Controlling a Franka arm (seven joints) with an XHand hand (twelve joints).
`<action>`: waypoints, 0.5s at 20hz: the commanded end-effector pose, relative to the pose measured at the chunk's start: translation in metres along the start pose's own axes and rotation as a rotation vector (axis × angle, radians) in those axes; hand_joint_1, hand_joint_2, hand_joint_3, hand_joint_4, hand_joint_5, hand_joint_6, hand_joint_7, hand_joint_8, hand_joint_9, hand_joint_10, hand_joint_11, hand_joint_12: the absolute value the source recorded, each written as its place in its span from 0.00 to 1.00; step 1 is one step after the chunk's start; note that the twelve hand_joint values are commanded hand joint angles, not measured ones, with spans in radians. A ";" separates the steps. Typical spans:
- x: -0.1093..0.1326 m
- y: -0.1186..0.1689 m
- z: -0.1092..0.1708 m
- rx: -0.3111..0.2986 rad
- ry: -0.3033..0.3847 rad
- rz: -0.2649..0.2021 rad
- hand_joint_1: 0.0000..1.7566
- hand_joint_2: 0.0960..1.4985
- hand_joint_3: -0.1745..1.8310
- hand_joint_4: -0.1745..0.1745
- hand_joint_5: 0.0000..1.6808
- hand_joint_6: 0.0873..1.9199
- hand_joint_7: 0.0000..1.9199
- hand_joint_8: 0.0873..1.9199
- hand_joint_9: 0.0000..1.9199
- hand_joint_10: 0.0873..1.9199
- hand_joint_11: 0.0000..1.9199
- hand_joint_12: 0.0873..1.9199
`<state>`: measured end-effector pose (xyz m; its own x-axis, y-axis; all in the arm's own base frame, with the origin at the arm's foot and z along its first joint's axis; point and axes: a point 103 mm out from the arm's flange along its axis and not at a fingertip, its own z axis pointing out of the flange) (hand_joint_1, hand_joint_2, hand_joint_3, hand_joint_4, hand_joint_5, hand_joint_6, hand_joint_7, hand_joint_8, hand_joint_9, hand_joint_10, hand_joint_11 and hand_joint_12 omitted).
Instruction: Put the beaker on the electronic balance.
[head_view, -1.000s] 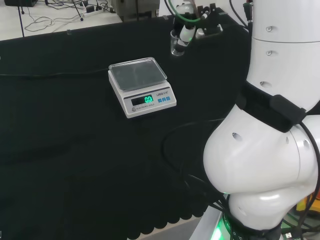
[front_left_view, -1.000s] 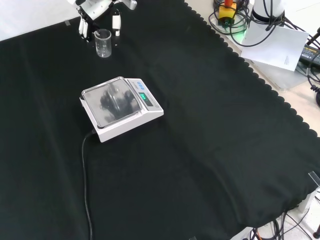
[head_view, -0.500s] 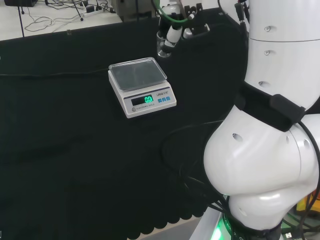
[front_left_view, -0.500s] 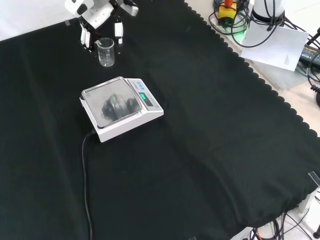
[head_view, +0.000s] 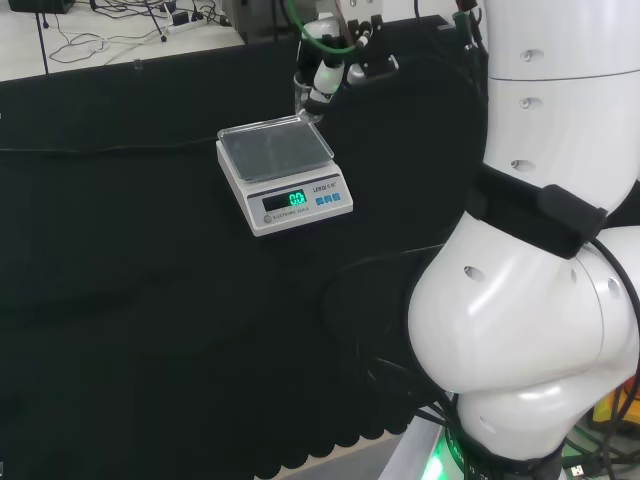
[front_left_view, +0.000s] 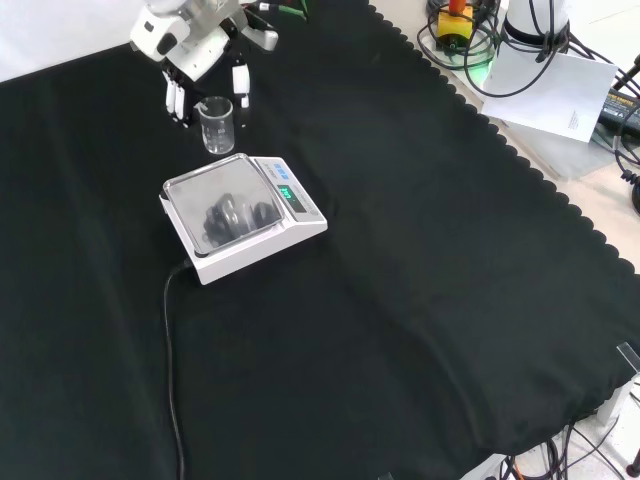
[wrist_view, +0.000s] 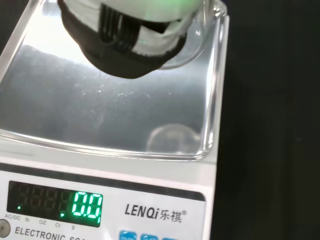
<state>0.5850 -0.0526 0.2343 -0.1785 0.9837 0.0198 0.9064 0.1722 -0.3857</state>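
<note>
Across the desk (front_left_view: 420, 260) a black cloth lies flat, its scalloped edge running down the right side of the front view. Biggest of all in the head view are the arm's white links (head_view: 530, 290), bulking at the right, with a black band about the middle one.

Next in size comes the electronic balance (front_left_view: 240, 215), a white box with a shiny steel pan under a clear tray, standing left of centre in the front view. Its green display (wrist_view: 87, 207) is lit on the face that looks toward the arm's base. A black cable (front_left_view: 170, 380) runs from its near side down the cloth toward the front camera.

Just past the balance's far edge in the front view, the hand (front_left_view: 190, 45) reaches in from the top. Its fingers (front_left_view: 240, 85) point downward on either side of the beaker (front_left_view: 216, 124), grasping the clear glass between them. In the head view, the beaker (head_view: 304, 98) appears just beyond the pan's far right corner, not over the pan itself. It is held above the cloth.
</note>
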 end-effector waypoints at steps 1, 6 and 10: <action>0.015 0.030 0.025 0.050 0.011 -0.020 0.71 0.66 0.12 0.62 0.67 0.39 0.58 0.39 0.67 0.28 0.69 0.34; 0.015 0.044 0.040 0.077 0.027 -0.018 0.71 0.66 0.12 0.62 0.67 0.39 0.58 0.39 0.67 0.28 0.69 0.34; 0.017 0.048 0.047 0.087 0.030 -0.024 0.71 0.66 0.12 0.62 0.67 0.39 0.58 0.39 0.67 0.28 0.69 0.34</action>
<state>0.6067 -0.0372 0.1839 -0.1846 0.9818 0.0453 0.8765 0.1853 -0.4444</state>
